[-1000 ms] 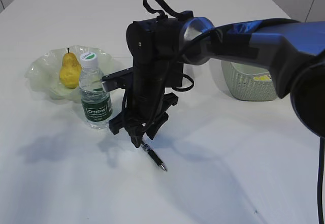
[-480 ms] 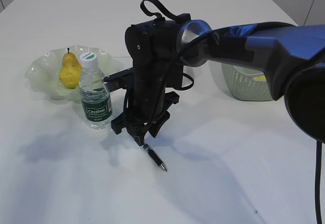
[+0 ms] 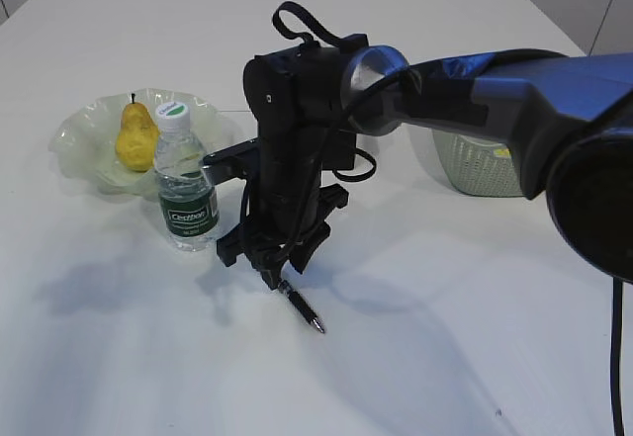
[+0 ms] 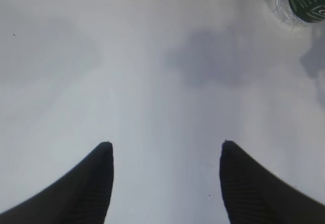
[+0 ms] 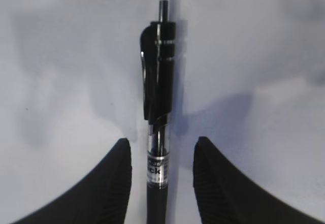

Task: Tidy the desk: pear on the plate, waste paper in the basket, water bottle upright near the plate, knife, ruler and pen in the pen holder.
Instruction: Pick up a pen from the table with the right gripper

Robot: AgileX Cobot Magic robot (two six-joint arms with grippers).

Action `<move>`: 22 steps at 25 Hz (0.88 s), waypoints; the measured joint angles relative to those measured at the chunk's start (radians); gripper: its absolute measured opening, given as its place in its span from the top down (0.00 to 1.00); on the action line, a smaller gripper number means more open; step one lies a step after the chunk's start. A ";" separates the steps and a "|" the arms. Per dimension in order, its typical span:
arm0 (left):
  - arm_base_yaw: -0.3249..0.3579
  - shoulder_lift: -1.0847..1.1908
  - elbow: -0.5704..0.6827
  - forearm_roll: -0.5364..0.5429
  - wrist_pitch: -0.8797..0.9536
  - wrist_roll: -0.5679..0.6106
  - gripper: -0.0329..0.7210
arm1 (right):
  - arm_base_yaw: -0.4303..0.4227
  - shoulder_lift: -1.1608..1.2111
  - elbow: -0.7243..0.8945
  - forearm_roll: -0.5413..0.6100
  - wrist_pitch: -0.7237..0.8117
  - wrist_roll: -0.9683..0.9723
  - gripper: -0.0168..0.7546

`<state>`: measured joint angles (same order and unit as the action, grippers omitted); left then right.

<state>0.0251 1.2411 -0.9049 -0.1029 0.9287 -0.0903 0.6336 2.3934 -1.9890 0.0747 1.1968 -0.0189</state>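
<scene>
A black pen (image 3: pixel 302 309) lies on the white table. My right gripper (image 3: pixel 274 276) is down over its upper end. In the right wrist view the pen (image 5: pixel 158 97) lies between the two fingers of the right gripper (image 5: pixel 160 148), which is open, with a gap on each side. The yellow pear (image 3: pixel 135 139) sits on the pale green plate (image 3: pixel 79 130). The water bottle (image 3: pixel 185 184) stands upright in front of the plate. My left gripper (image 4: pixel 165 148) is open and empty over bare table, with the bottle's base (image 4: pixel 304 0) at the top right. Knife, ruler and pen holder are hidden.
The sage-green basket (image 3: pixel 480 171) stands at the right behind my right arm, with something yellow (image 3: pixel 504 151) inside. The right arm blocks the view of the table's middle.
My right arm has shifted slightly over the pen, and the gripper has stayed low at the pen's upper end. The pen, bottle and pear have not moved.
</scene>
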 joint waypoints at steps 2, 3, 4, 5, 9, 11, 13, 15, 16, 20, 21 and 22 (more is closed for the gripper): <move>0.000 0.000 0.000 0.000 0.000 0.000 0.34 | 0.000 0.002 0.000 0.002 0.000 0.000 0.59; 0.000 0.000 0.000 0.000 0.000 0.000 0.34 | 0.000 0.004 0.000 0.004 0.000 0.002 0.59; 0.000 0.000 0.000 0.000 0.000 0.000 0.34 | 0.000 0.003 0.000 0.007 0.000 0.002 0.59; 0.000 0.000 0.000 0.000 0.000 0.000 0.34 | 0.000 0.006 0.000 0.008 -0.002 0.002 0.59; 0.000 0.000 0.000 0.000 0.000 0.000 0.34 | 0.000 0.010 0.000 0.009 -0.004 0.002 0.59; 0.000 0.000 0.000 0.000 0.000 0.000 0.34 | 0.000 0.013 0.000 0.010 -0.004 0.002 0.59; 0.000 0.000 0.000 0.000 0.000 0.000 0.34 | 0.000 0.020 0.000 0.013 -0.004 0.002 0.59; 0.000 0.000 0.000 0.000 0.000 0.000 0.34 | 0.000 0.022 0.000 0.016 -0.006 0.002 0.59; 0.000 0.000 0.000 0.000 0.000 0.000 0.34 | 0.000 0.022 0.000 0.017 -0.007 0.002 0.59; 0.000 0.000 0.000 0.000 0.000 0.000 0.34 | 0.000 0.030 0.000 0.021 -0.011 0.004 0.59; 0.000 0.000 0.000 0.000 0.000 0.000 0.34 | 0.000 0.032 -0.002 0.023 -0.011 0.004 0.59; 0.000 0.000 0.000 0.000 0.000 0.000 0.34 | 0.000 0.032 -0.002 0.027 -0.011 0.004 0.59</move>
<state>0.0251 1.2411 -0.9049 -0.1029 0.9283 -0.0903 0.6336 2.4256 -1.9909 0.1019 1.1860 -0.0151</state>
